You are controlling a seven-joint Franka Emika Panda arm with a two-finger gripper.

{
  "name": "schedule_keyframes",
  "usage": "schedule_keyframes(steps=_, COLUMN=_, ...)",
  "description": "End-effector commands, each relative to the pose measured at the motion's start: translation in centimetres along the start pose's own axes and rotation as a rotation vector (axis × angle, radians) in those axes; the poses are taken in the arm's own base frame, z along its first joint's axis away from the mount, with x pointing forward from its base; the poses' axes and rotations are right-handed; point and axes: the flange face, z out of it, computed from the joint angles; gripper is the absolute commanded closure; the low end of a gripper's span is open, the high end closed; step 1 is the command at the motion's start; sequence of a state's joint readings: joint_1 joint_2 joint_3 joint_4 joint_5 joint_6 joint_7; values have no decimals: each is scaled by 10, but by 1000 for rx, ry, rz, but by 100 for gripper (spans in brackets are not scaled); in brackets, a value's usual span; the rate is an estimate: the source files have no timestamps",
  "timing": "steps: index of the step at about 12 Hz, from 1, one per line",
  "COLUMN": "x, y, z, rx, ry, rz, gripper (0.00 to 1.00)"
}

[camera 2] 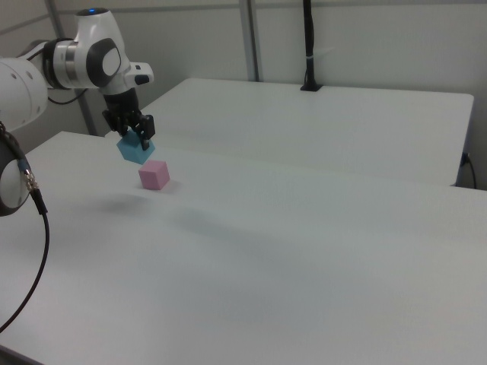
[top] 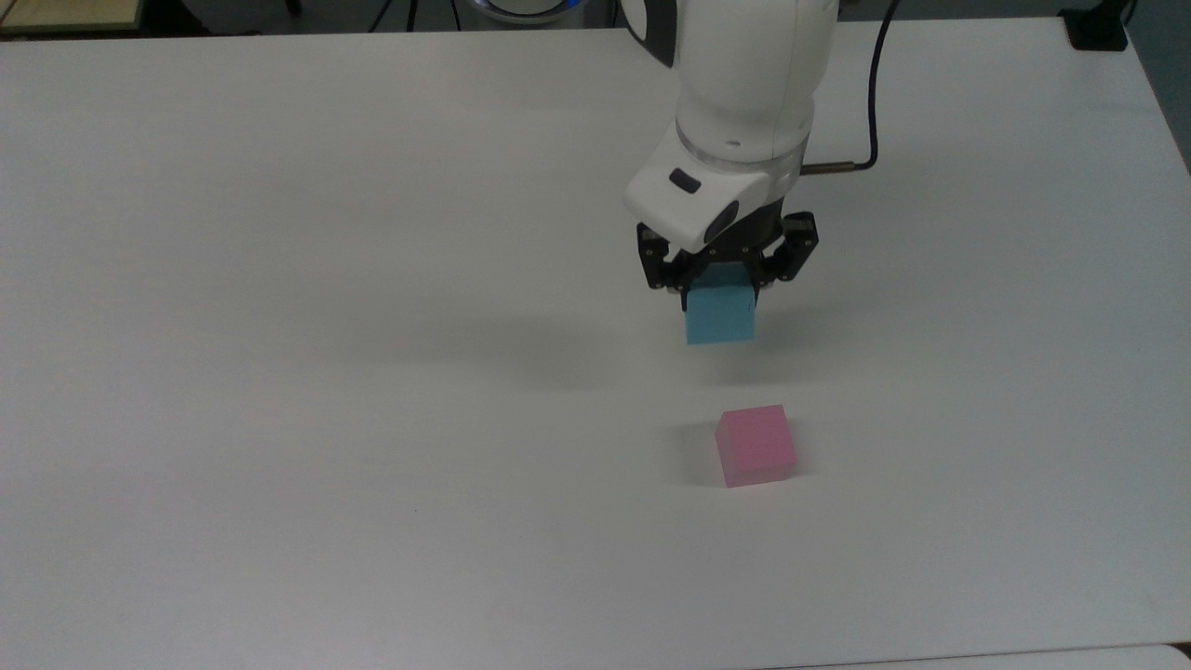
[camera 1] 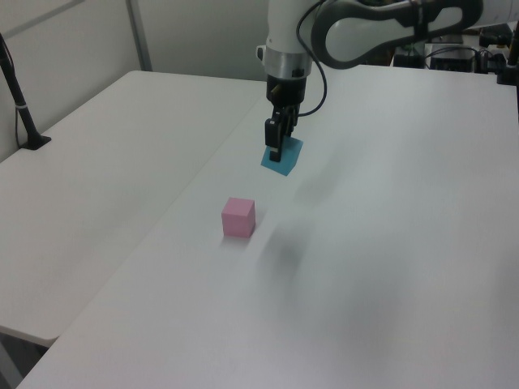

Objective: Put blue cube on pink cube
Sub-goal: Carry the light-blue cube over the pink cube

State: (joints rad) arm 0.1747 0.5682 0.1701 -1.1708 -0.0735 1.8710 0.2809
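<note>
The gripper [top: 724, 290] has its jaws clamped on the blue cube [top: 721, 316], holding it clear above the white table [top: 372, 372], near the pink cube [top: 756, 445] but apart from it.

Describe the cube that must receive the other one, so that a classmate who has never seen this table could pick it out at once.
Start at the big white table and find the white robot arm's gripper, which holds a blue cube in the air. Just past it, toward the top view's bottom edge, the pink cube sits alone on the tabletop. It is pink, untouched, and resting on the table rather than held.
</note>
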Motion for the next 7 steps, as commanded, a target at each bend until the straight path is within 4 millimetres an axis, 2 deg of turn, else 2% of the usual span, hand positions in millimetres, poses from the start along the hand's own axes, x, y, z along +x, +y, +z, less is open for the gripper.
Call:
schedule_keyframes(steps=1, x=15, y=-4, z=4, rx=-24, ry=81, rz=1, gripper=58)
schedule_keyframes(steps=7, x=25, y=-29, z=37, rx=-29, ry=141, rz=-20, gripper=58)
